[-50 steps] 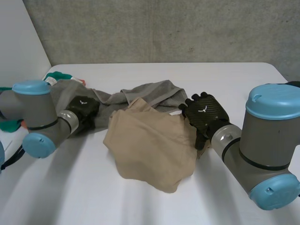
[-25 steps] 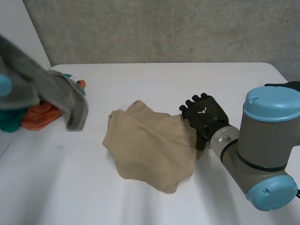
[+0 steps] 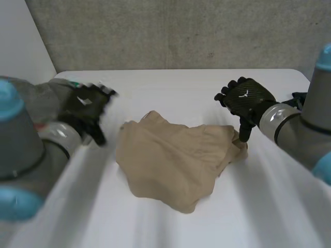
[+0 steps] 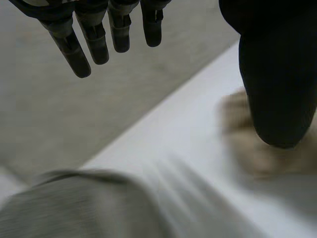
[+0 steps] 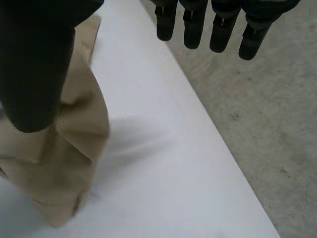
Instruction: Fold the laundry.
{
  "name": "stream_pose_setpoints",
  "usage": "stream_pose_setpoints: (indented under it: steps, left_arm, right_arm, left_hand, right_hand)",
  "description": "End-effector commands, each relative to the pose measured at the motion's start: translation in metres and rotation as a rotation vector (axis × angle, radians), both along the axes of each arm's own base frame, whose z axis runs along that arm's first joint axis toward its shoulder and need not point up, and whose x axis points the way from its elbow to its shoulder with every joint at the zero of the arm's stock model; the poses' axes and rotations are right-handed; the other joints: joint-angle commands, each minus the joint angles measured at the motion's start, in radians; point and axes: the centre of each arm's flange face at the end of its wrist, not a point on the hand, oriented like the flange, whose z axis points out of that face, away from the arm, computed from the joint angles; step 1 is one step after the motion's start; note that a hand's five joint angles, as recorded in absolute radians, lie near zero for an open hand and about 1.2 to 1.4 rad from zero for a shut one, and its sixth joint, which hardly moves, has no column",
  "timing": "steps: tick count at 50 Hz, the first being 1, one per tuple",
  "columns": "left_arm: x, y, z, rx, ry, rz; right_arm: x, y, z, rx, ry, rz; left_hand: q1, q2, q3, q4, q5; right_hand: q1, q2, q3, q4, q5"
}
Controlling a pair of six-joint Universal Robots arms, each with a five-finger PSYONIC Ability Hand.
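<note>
— In the head view, where is the laundry?

— The tan cloth [image 3: 173, 163] lies crumpled in the middle of the white table [image 3: 170, 88], between the two arms. A grey cloth [image 3: 49, 93] is bunched at the table's left side, beside the left arm. No basket holds either piece; the tan one lies on the bare table, the grey one on a pile of other clothes.

— And the hands?

— The left hand [image 3: 85, 108] hangs above the table between the grey cloth and the tan one, holding nothing. The right hand [image 3: 247, 99] hovers over the tan cloth's right corner with its thumb pointing down at it. Whether the thumb touches the cloth cannot be told.

— What about the left wrist view?

— Its fingers [image 4: 94, 42] are straight and apart from the thumb, and they are empty. The grey cloth lies under the palm and the tan one beyond the thumb. The grey piece is probably set aside so the tan one can be folded alone.

— And the right wrist view?

— The fingers [image 5: 213, 27] are straight there too, well apart from the thumb, which stands over a raised fold at the cloth's edge. Nothing is pinched. The hand seems placed to take that corner, and the folding looks not yet begun.
</note>
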Motion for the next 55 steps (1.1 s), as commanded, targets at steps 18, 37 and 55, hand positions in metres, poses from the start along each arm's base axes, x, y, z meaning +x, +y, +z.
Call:
stream_pose_setpoints:
  steps: [18,37,55]
  left_arm:
    - [-0.085,0.03,-0.065,-0.147,-0.105,-0.131]
    - [-0.042,-0.048,-0.01,-0.181,0.045,-0.103]
    - [0.015,-0.005,0.008,0.028,0.006,-0.036]
  right_arm:
    - [-0.002,-0.033,-0.073,0.229,0.014,0.076]
    - [0.028,0.145,-0.033,0.49,-0.145,0.206]
    - [0.008,0.082,-0.008,0.222,-0.138,-0.027]
  left_hand:
    - [1.213,1.193,1.188,1.196,1.177]
    - [1.213,1.193,1.188,1.196,1.177]
    - [0.077,0.058,0.052,0.061,0.041]
  right_hand:
    - [1.164,1.19,1.187,1.189,1.172]
    - [1.164,1.19,1.187,1.189,1.172]
    - [0.113,0.139,0.135,0.138,0.121]
